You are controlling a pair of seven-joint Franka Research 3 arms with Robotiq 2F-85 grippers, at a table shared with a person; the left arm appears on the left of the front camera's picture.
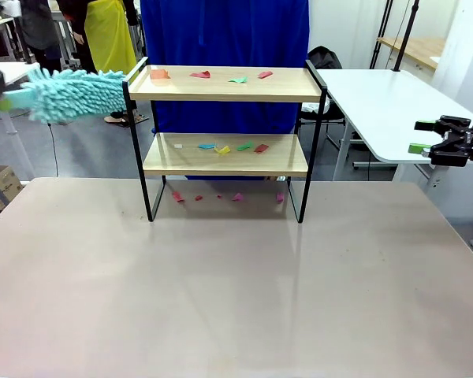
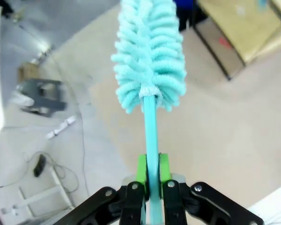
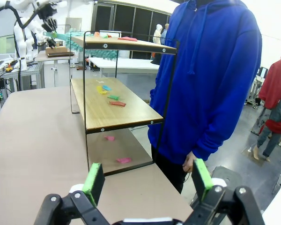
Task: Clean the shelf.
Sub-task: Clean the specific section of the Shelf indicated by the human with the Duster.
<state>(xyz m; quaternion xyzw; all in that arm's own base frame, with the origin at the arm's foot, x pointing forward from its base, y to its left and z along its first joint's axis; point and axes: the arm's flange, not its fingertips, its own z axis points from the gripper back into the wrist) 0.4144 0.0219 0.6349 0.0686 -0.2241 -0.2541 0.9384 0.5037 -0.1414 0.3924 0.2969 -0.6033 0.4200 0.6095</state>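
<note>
Two boards of the shelf [image 1: 221,93] have little paper bits [image 1: 238,79] on them, and more bits lie under it on the table [image 1: 221,299]. A person [image 3: 210,79] in blue stands right behind the shelf. My left gripper [image 2: 152,168] squeezes the stick of a fluffy duster [image 1: 75,93], whose end is at the shelf's top left corner. My right gripper [image 1: 420,136] is wide open and holds nothing, well off to the shelf's right.

Table [image 1: 221,291] in frt of shelf [image 1: 225,167] open; scraps [image 1: 221,149] on both boards; person [image 1: 221,31] close behind.
</note>
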